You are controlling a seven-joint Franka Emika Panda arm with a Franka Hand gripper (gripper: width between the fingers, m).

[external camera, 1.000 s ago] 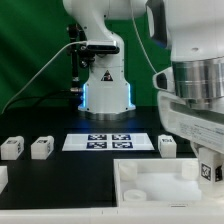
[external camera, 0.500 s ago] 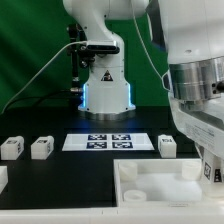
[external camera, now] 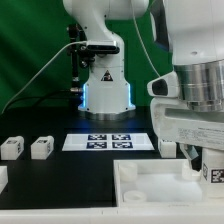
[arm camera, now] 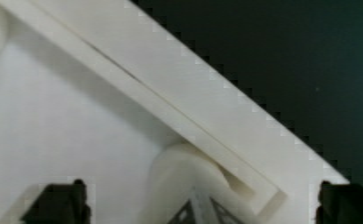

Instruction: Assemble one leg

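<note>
Hardly shifted since a second ago. Well apart, the fingers of the tool (arm camera: 199, 208); nothing held. Just under it, the leg (external camera: 212, 172), over a corner of the white panel (external camera: 150, 188).

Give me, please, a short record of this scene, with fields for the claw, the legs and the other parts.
claw: open, over the panel edge
left legs: far-left leg, second leg, both on the table
third leg: beside the marker board, exterior view's right
fourth leg: by the claw, partly hidden
</note>
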